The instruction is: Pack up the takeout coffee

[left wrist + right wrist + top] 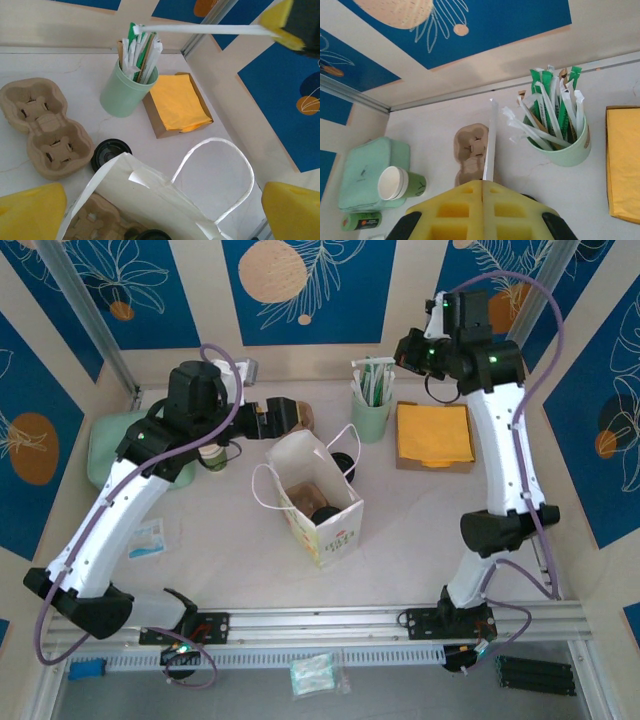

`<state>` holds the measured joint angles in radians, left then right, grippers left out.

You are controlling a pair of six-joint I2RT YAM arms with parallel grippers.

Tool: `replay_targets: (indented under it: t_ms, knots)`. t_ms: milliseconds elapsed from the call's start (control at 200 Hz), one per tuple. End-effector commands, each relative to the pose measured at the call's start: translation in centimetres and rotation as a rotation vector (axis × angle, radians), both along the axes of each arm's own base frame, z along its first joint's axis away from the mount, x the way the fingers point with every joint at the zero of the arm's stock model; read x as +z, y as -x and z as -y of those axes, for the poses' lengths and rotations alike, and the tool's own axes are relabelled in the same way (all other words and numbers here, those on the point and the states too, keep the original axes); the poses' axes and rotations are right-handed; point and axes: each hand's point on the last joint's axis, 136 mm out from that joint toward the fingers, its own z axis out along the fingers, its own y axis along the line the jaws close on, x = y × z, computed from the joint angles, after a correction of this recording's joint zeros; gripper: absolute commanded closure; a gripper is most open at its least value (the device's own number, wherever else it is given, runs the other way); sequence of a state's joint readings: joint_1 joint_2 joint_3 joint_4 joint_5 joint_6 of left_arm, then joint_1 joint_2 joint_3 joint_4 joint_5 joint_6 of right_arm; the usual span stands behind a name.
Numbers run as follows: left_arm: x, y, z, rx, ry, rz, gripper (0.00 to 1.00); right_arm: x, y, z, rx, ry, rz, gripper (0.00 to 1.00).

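The white paper bag (318, 502) stands open mid-table with a pulp carrier inside. The takeout coffee (325, 515) sits in the bag, and its black lid (150, 235) is below the bag's rim (165, 187). My left gripper (268, 422) hangs open above the bag's left side, with yellow pads (30, 210) wide apart and nothing between them. High over the back right, my right gripper (484, 182) is shut on a white wrapped straw (491, 140). That straw (200, 29) crosses the top of the left wrist view.
A lidless green cup (400, 184) leans against a mint container (115, 445). A loose black lid (110, 154) lies behind the bag. An empty pulp carrier (45, 130), a mint cup of straws (371, 405) and a box of yellow napkins (434, 435) line the back.
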<state>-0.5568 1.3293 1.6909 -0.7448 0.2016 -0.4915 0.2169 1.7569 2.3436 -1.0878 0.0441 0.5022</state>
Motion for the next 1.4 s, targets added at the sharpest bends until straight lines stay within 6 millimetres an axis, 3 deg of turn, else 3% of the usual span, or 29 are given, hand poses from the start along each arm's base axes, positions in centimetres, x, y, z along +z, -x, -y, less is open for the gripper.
replay_targets:
  t_ms: [0, 200, 385, 560, 740, 970, 1170, 1396]
  knots:
    - [0.5, 1.0, -0.6, -0.004, 0.016, 0.009, 0.01, 2.5, 3.0, -0.6, 0.038, -0.059, 0.042, 1.0]
    - [-0.6, 2.0, -1.2, -0.002, 0.013, -0.013, 0.01, 6.6, 9.3, -2.1, 0.141, -0.14, 0.124, 1.0]
    - [-1.8, 3.1, -1.9, 0.007, 0.011, -0.038, 0.01, 8.5, 14.6, -3.7, 0.26, -0.196, 0.14, 1.0]
    - [-2.6, 4.0, -2.7, 0.023, 0.013, -0.05, 0.01, 8.1, 19.4, -5.6, 0.362, -0.185, 0.123, 1.0]
    - [-2.7, 4.7, -3.4, 0.042, 0.017, -0.051, 0.0, 5.6, 22.6, -7.1, 0.41, -0.161, 0.075, 1.0]
    - [-2.9, 5.1, -3.6, 0.048, 0.035, -0.061, 0.01, 1.0, 24.2, -8.3, 0.427, -0.137, -0.018, 1.0]
    - [-3.8, 5.2, -3.3, 0.043, 0.048, -0.085, 0.01, -2.3, 23.6, -10.5, 0.42, -0.098, -0.024, 1.0]
    - [-4.6, 5.1, -2.9, 0.036, 0.059, -0.107, 0.01, -4.2, 22.6, -13.1, 0.416, -0.025, 0.052, 1.0]
